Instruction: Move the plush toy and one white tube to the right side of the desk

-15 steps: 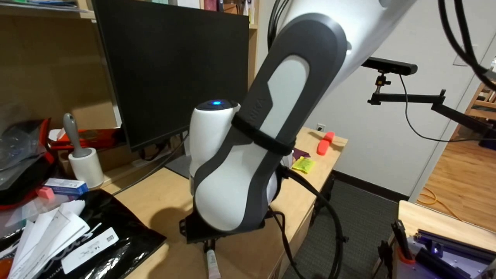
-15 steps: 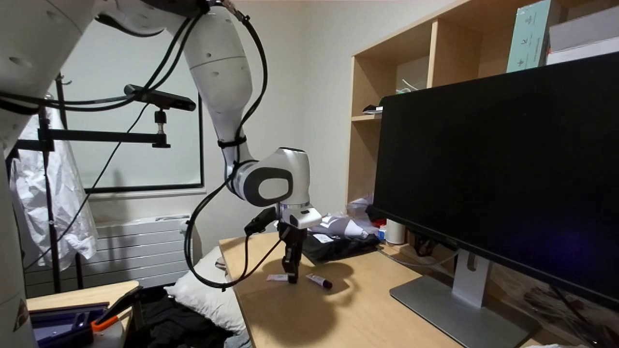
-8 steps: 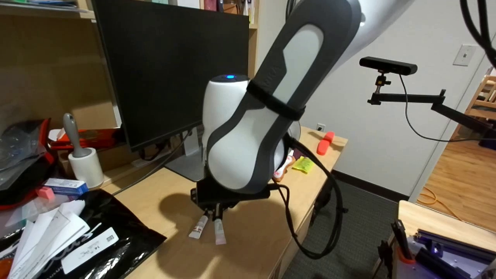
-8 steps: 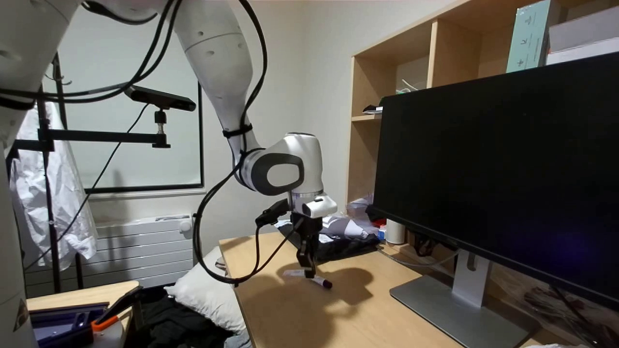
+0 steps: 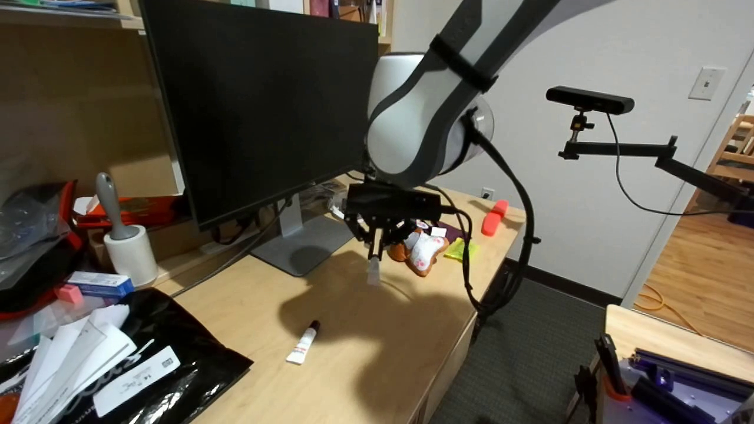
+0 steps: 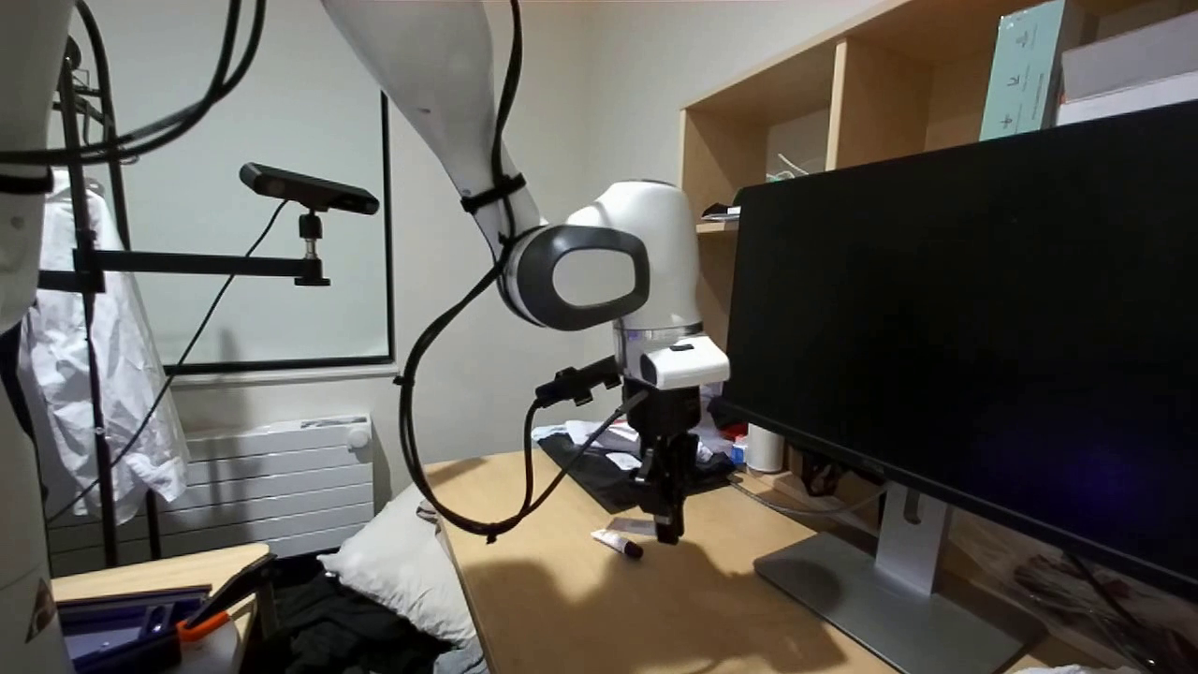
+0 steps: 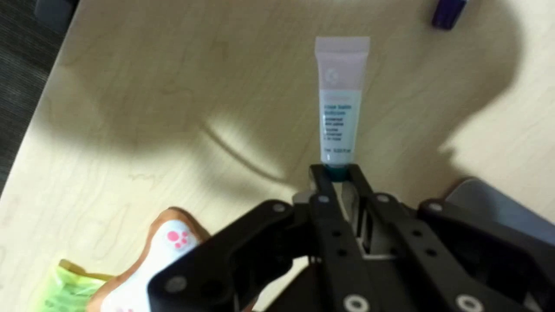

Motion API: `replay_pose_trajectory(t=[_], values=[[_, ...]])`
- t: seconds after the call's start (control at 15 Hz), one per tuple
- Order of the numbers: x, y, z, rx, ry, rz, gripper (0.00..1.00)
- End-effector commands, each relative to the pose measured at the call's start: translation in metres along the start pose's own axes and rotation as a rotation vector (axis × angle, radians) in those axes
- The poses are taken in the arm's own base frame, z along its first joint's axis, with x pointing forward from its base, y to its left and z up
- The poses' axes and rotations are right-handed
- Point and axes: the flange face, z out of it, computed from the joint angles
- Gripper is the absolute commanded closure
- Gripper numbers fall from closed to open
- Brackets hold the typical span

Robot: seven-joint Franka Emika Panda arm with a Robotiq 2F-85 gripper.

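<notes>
My gripper (image 7: 337, 172) is shut on the dark green cap of a white tube (image 7: 340, 108), which sticks out past the fingertips. In both exterior views this tube (image 5: 373, 274) hangs from the gripper (image 5: 375, 254) above the tan desk (image 5: 247, 306). Another white tube (image 5: 301, 347) with a dark cap lies flat on the desk; only its purple cap (image 7: 448, 13) shows in the wrist view. The plush toy (image 5: 425, 252), brown and white with pink paw prints, lies beyond the gripper, partly covered by it in the wrist view.
A large black monitor (image 5: 265, 112) stands beside the arm on its grey base (image 5: 306, 250). Near the plush toy lie a yellow-green packet (image 5: 461, 249), a dark maroon item (image 5: 452, 231) and a red object (image 5: 495, 218). A black plastic bag (image 5: 177, 353) with papers covers the near end.
My gripper has carried the held tube away from the lying tube, along the desk toward the plush toy and monitor base. The plush toy has come into view; the lying tube has stayed.
</notes>
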Motion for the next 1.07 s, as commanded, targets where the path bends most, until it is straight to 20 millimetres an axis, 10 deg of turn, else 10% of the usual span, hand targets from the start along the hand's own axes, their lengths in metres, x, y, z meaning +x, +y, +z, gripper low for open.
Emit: replay_pose_trajectory(t=[0.0, 1.0], values=[[0.046, 0.027, -0.024, -0.005, -0.023, 0.123, 0.91], [0.139, 0.119, -0.001, -0.203, -0.133, 0.159, 0.91]])
